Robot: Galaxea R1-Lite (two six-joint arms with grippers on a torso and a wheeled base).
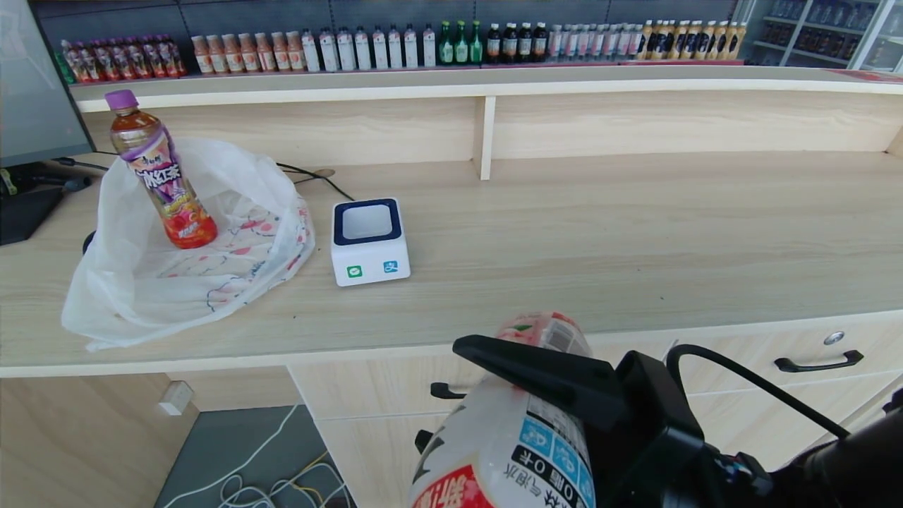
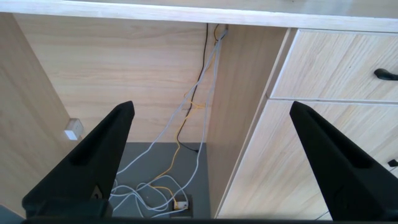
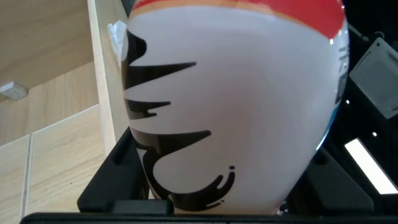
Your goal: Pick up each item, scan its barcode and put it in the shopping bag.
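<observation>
Right tool pinches a drink bottle at five o'clock, below the surface edge; left tool hangs spread. Lifted toward the scanner, the bottle might clip that edge.

A purple-capped tea bottle leans in the open white shopping bag. The white scanner sits just beside it. A white-labelled bottle is held below the bench edge.
</observation>
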